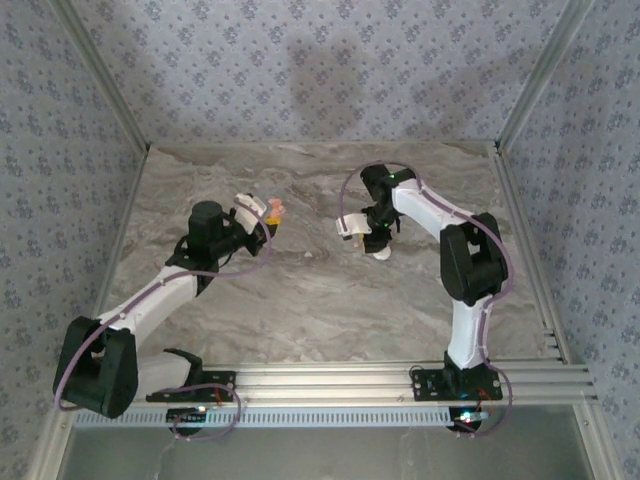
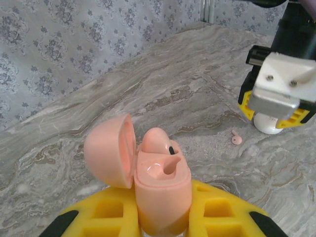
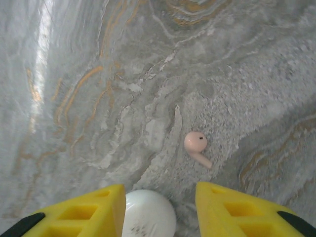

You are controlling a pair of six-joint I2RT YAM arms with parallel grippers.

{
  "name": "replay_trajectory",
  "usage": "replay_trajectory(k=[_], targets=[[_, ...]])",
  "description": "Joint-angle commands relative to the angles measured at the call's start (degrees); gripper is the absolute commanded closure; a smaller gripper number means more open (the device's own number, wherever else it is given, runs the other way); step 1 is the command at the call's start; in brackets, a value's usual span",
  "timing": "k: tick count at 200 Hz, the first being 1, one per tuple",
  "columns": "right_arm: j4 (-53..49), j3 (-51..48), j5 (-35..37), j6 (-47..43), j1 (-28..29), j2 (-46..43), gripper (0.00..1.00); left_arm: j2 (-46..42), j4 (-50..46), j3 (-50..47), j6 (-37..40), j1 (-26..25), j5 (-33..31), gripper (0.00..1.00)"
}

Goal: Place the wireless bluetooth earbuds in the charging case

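L claw clamped tight, R claw w/ jaws apart, pointing down.

Two earbuds, one charging case

Charging case and white dome, both partly off-frame below.

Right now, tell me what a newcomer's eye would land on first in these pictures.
The open pink charging case stands out first, clamped in the left gripper with its lid swung aside and one earbud seated inside. Next comes the loose pink earbud, lying on the marble table just ahead of the right gripper, whose jaws stand apart with a white rounded object between them.
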Motion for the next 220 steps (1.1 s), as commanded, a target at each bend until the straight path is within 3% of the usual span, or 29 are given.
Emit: replay_trajectory(k=[1,50,158,220], targets=[[3.1,0.2,1.3,-10.3,0.4,2.0,0.58,0.4,-1.1,1.4,0.6,0.4,0.2,0.9],[2.0,3.6,1.5,-14.8,0.3,7.1,0.61,1.3,-0.9,1.7,0.5,0.6,0.1,0.91],[3.9,7.1,1.8,-15.2,0.5,12.6,0.67,1.9,-1.5,2.5,0.5,1.1,-0.1,0.91],[3.9,7.3,1.6,-15.4,0.9,13.3,0.76,2.4,-2.0,3.0,0.5,1.1,0.3,0.91]])
